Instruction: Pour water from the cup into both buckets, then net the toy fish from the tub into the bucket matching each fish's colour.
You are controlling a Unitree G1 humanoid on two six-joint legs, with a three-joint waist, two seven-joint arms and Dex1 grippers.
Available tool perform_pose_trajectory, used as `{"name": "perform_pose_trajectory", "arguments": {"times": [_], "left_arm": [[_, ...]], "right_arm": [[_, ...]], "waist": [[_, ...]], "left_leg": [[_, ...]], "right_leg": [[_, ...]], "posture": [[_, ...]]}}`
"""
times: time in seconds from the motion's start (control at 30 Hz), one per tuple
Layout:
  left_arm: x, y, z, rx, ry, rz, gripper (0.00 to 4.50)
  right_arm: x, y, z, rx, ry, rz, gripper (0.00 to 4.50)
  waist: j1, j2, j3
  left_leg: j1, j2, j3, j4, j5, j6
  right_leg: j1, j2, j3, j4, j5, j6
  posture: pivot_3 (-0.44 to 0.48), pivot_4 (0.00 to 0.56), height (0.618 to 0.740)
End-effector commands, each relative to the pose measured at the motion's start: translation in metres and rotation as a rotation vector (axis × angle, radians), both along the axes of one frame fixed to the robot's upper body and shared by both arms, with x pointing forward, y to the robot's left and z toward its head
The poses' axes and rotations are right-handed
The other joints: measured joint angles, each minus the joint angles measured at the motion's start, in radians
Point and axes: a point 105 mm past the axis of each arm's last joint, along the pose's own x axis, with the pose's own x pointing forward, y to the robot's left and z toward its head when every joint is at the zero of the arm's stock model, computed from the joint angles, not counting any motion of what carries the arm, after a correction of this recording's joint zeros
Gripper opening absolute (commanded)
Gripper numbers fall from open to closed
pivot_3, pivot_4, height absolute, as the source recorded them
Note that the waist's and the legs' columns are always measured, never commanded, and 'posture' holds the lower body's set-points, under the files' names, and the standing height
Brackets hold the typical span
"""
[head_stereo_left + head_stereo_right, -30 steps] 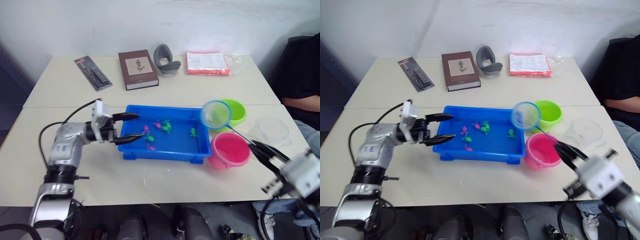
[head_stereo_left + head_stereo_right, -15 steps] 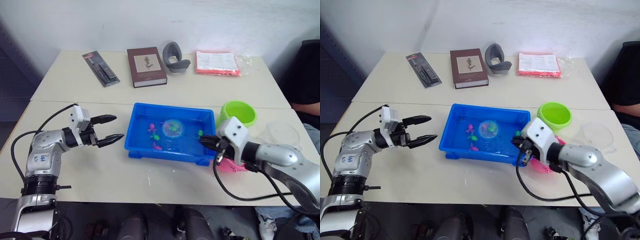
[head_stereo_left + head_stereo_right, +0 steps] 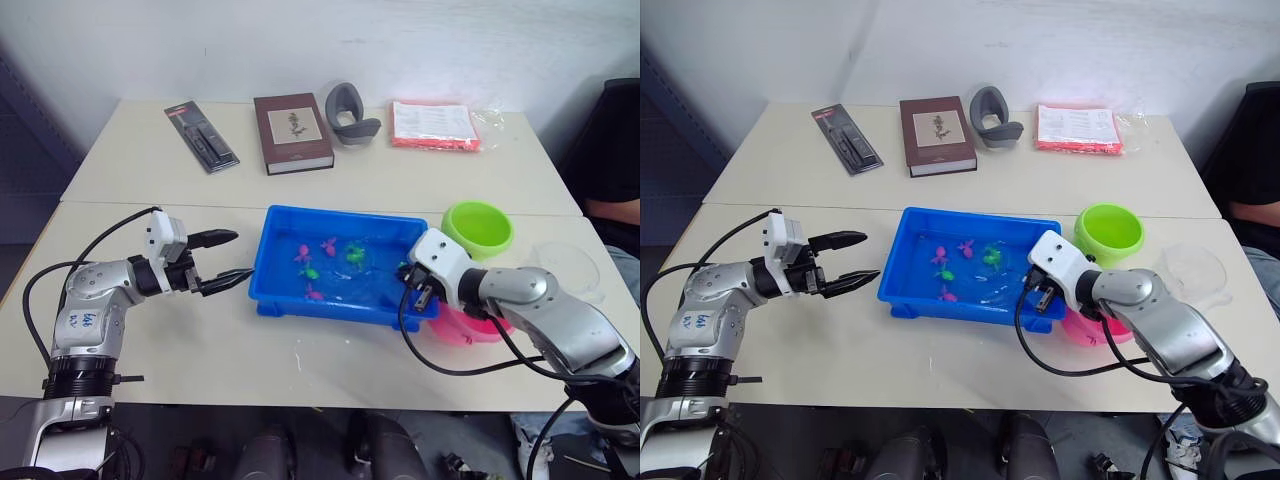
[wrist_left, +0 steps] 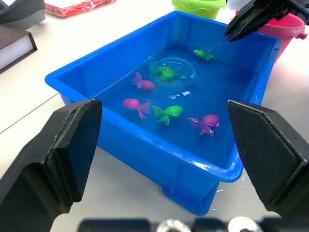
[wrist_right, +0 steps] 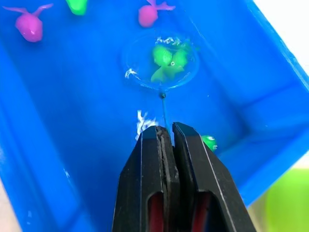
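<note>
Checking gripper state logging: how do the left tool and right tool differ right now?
The left tool is open and holds nothing; the right tool is shut on the net's thin handle. The left tool hovers over the table beside the blue tub, outside its end; the right tool reaches over the tub's opposite end, with the net ring in the water around a green fish. Both have two black fingers.

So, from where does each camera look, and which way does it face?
Head cameras: look forward and down at the blue tub; both arms show.
Left wrist camera: looks along the open left hand at the fish in the tub.
Right wrist camera: looks down along the right hand, shut on the net.
All share the tub.
</note>
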Motion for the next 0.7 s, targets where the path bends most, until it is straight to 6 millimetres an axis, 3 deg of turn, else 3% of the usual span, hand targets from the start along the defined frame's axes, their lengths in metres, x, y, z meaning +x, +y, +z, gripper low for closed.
{"name": "perform_pose_trajectory", "arguments": {"times": [0.03, 0.17, 0.4, 0.7], "left_arm": [[-0.004, -0.004, 0.008, 0.007, -0.039, -0.016, 4.44], [-0.004, -0.005, 0.008, 0.006, -0.038, -0.017, 4.44], [-0.004, -0.006, 0.008, 0.002, -0.04, -0.018, 4.44], [-0.004, -0.009, 0.007, -0.003, -0.038, -0.022, 4.44]], "right_arm": [[0.001, -0.004, 0.009, -0.052, -0.024, -0.011, 0.0], [0.005, -0.002, 0.01, -0.068, -0.019, -0.015, 0.0], [0.02, 0.024, 0.016, -0.057, -0.034, 0.022, 0.0], [0.028, 0.043, 0.019, 0.021, -0.05, 0.057, 0.0]], "waist": [[0.0, 0.0, 0.0], [-0.004, 0.0, 0.0], [-0.02, 0.0, 0.0], [-0.02, 0.0, 0.0]], "left_leg": [[0.0, 0.0, 0.0, 0.0, 0.0, 0.0], [0.0, 0.0, 0.0, 0.0, 0.0, 0.0], [0.0, 0.0, 0.0, -0.001, 0.001, -0.001], [-0.001, 0.0, 0.001, -0.001, 0.001, -0.002]], "right_leg": [[0.0, 0.0, 0.0, 0.0, 0.0, 0.0], [0.0, 0.0, 0.0, 0.0, 0.0, 0.0], [0.0, 0.0, 0.0, 0.0, 0.0, 0.0], [-0.002, 0.001, -0.001, 0.0, 0.0, 0.0]], "posture": [[0.0, 0.15, 0.74], [0.0, 0.15, 0.74], [0.0, 0.15, 0.74], [0.0, 0.15, 0.74]]}}
